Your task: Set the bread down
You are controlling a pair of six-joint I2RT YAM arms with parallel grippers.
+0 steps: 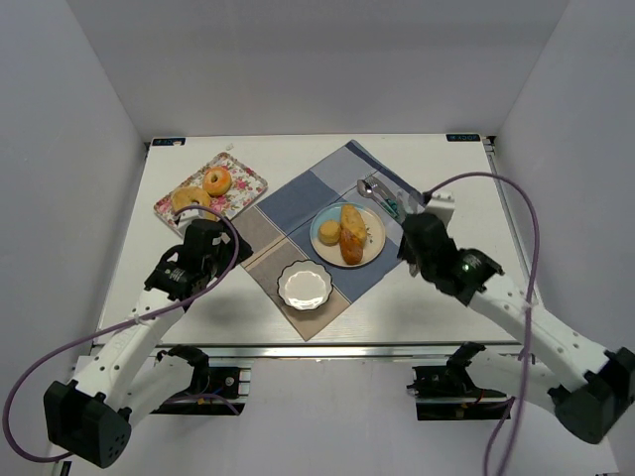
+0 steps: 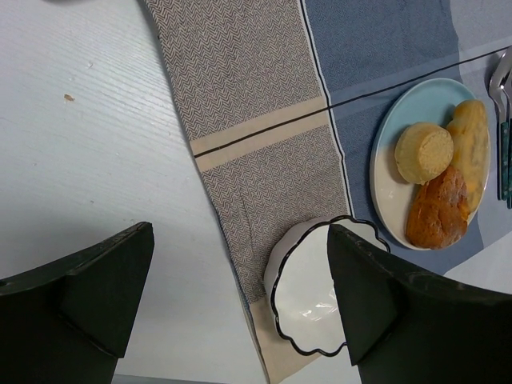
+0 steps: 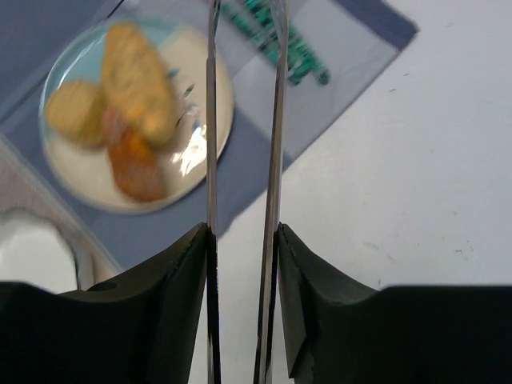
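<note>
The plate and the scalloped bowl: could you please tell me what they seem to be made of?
The plate looks like glazed ceramic, pale blue and cream, with a glossy glare spot. The scalloped bowl looks like white glazed ceramic, perhaps enamel, with a thin dark rim and smooth sheen.

No writing is legible; the small stickers (image 1: 166, 142) on the table's (image 1: 476, 297) far corners are too blurred.

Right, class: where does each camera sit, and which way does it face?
Top external: above, behind the arms, looking down on the white table; both arms show.
Left wrist: on the left arm, looking down past the open left claw at the white scalloped bowl.
Right wrist: looking down along the right claw, part open and empty.
All three share the pale round plate of bread.
</note>
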